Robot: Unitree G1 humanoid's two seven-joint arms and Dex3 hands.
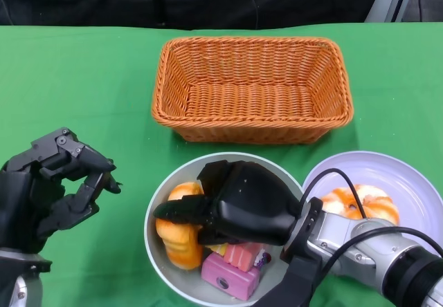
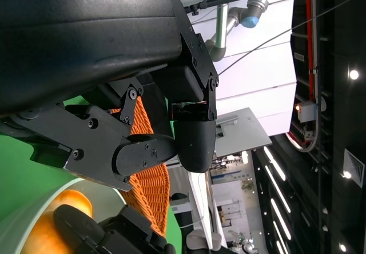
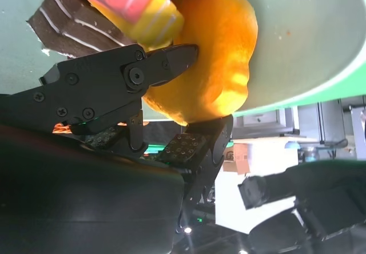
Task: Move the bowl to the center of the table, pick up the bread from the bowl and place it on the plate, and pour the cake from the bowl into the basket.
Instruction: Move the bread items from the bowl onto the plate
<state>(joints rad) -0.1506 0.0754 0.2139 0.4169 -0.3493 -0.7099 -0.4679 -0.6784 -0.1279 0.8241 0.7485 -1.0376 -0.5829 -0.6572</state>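
Reaching into the bowl (image 1: 156, 241), your right hand (image 1: 239, 203) has its fingers (image 3: 166, 62) closed around the orange bread (image 1: 178, 241), so you are at the pick-up step of the bread transfer. The right wrist view shows the loaf pinched from both sides, still low inside the bowl among the cake pieces (image 1: 235, 269). Your next move looks like a straight lift clear of the rim, then a carry to your right toward the plate (image 1: 415, 182), which sits just beside the bowl and already carries one orange-and-white pastry (image 1: 360, 203). Aim for the bare part of the plate.

Rounded, glossy and golden-orange, the bread looks soft, so squeeze gently. Your left hand (image 1: 52, 186) hovers over the green desk (image 1: 83, 86) with fingers curled on nothing. Beyond the bowl, the wicker basket (image 1: 252, 89) awaits the cake.
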